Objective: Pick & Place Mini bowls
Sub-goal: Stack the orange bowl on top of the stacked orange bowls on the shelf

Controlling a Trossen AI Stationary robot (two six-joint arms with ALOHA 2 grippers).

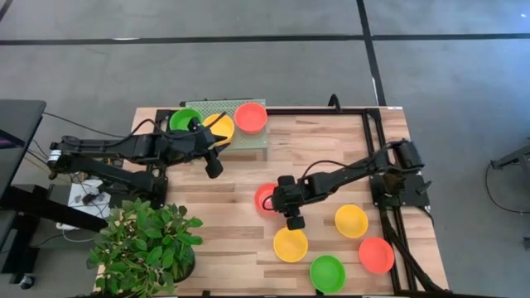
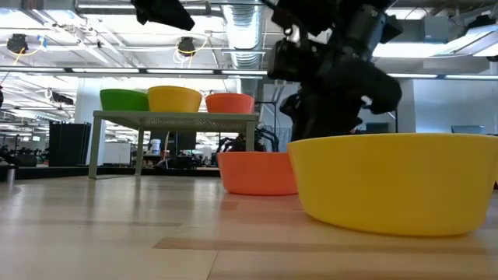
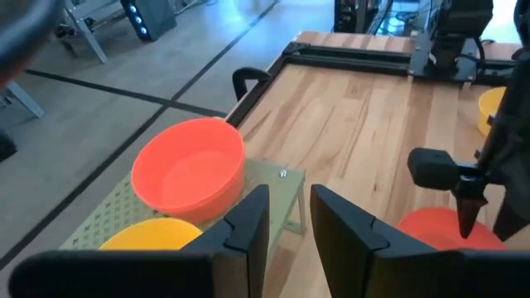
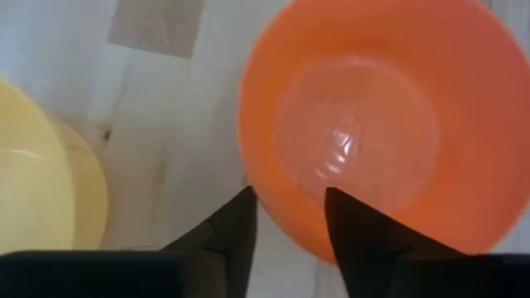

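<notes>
Right pincer (image 1: 291, 217) sits mid-surface over the near edge of a red-orange round plastic mini bowl (image 1: 265, 197); fingers (image 4: 228, 236) spread a little, one either side of that bowl's rim in the right wrist view, not clearly pinching; same bowl fills the wrist frame (image 4: 381, 124) with a yellow bowl edge beside it (image 4: 41, 190).

Left pincer (image 1: 214, 168) hovers just off the pale green mesh rack (image 1: 248, 141) at the far left of the light wooden plank surface (image 1: 331, 157); fingers (image 3: 248, 219) apart, holding nothing.

On the rack: green round plastic mini bowl (image 1: 184, 120), yellow round plastic mini bowl (image 1: 220, 127), red-orange round plastic mini bowl (image 1: 250, 117); all three side by side, upright; low view shows them in a row on top (image 2: 177, 98).

Loose on the surface near the right arm: yellow mini bowl (image 1: 291, 244) just beside the right pincer; second yellow mini bowl (image 1: 351, 220); green mini bowl (image 1: 327, 273) at the near edge; red-orange mini bowl (image 1: 376, 255); all apart from each other.

Leafy green potted plant (image 1: 149, 240) at the near left corner; black metal frame (image 1: 373, 132) along the right side.
</notes>
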